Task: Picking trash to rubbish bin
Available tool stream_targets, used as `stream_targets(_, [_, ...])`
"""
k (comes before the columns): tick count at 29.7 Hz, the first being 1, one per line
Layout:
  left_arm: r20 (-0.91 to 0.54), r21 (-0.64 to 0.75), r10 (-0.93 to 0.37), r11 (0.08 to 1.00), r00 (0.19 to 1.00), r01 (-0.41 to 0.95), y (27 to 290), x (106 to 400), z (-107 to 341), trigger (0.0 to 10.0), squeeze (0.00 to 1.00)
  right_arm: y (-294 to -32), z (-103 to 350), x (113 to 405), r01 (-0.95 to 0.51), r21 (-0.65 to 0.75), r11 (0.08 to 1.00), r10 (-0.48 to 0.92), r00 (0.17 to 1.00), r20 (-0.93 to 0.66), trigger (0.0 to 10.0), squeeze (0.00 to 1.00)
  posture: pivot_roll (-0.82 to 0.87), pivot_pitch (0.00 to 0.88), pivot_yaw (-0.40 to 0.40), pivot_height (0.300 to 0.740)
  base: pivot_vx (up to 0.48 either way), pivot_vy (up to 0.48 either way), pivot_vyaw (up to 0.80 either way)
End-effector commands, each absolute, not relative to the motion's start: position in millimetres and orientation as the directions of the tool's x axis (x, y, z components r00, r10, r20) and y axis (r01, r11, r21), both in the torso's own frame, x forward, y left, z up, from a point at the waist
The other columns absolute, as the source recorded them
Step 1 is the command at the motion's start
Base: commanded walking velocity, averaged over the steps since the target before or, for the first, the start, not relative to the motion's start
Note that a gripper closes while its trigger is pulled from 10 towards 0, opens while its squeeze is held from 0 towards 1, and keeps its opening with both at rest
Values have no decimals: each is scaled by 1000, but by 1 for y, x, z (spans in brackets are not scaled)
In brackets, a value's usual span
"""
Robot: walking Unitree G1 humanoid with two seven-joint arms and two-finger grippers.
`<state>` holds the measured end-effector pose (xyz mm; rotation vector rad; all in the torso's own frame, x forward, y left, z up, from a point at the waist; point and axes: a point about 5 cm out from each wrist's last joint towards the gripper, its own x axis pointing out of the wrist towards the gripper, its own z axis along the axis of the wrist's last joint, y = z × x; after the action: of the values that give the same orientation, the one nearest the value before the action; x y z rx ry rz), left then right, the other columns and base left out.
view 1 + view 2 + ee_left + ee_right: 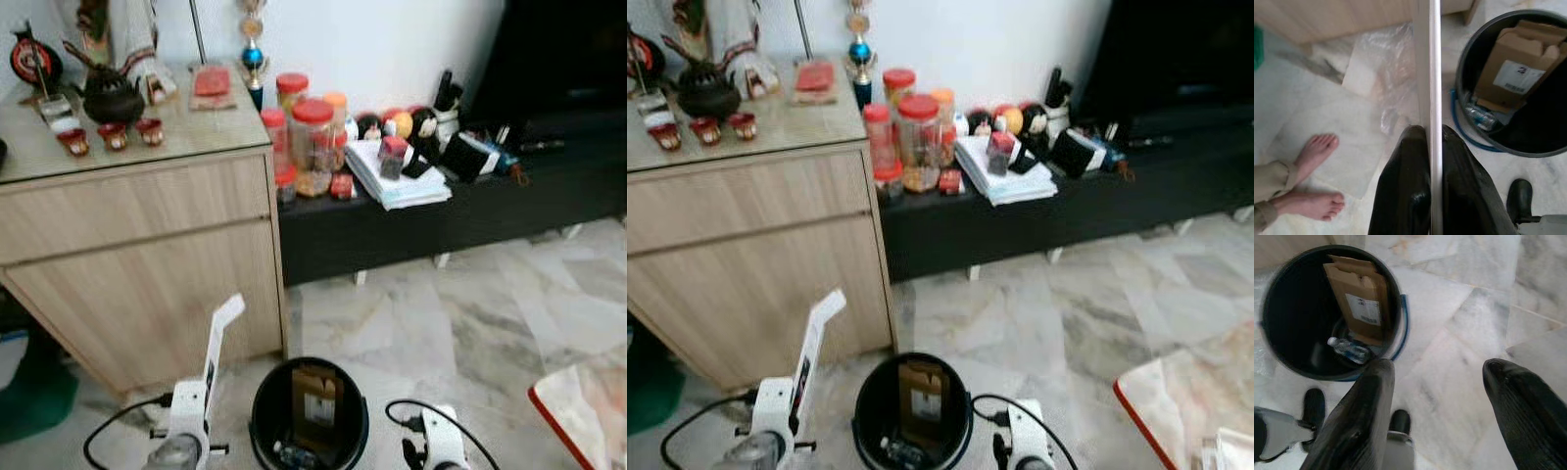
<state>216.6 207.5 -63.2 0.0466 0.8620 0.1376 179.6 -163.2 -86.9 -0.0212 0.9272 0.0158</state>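
Observation:
A black round rubbish bin [263,423] stands on the marble floor right in front of me, between my two arms. Inside it lie a brown cardboard box [315,398] with a white label and a clear plastic bottle [1348,349]. My left gripper [1434,133] is shut on a thin white flat strip [221,338], which sticks up and forward just left of the bin. In the left wrist view the strip [1435,73] appears edge-on beside the bin's rim [1462,73]. My right gripper [1440,367] hangs open over bare floor to the right of the bin, holding nothing.
A pale wooden cabinet [137,245] with a teapot and cups stands close at the front left. A low black bench [392,230] with jars and papers runs along the wall. Clear plastic wrap [1381,63] lies by the cabinet foot. A person's bare feet [1312,152] stand nearby. A red-edged slab [583,411] is at the right.

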Motion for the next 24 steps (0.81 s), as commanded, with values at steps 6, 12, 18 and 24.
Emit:
stream_targets(6, [-753, 103, 143, 990, 642, -100, 208, 216, -63, 10000, 0, -163, -86, 182, -28, -13, 1000, 7, 602, -798, 10000, 0, 15, 22, -23, 740, 283, 0, 0])
stream_targets(12, [-753, 103, 142, 990, 643, -98, 208, 217, -63, 10000, 0, -162, -86, 182, -34, -13, 999, 10, 600, -800, 10000, 0, 15, 20, -22, 740, 282, 0, 0])
stream_targets(18, [-749, 102, 139, 990, 648, -95, 208, 218, -62, 10000, 0, -162, -86, 182, -31, -10, 999, 11, 598, -801, 10000, 0, 15, 20, -22, 740, 280, 0, 0])
stream_targets(24, [-713, 80, 20, 995, 701, 52, 191, 234, -54, 10000, 0, -158, -84, 188, -70, 15, 997, 54, 600, -798, 10000, 0, 16, 24, -25, 740, 185, 0, 0])
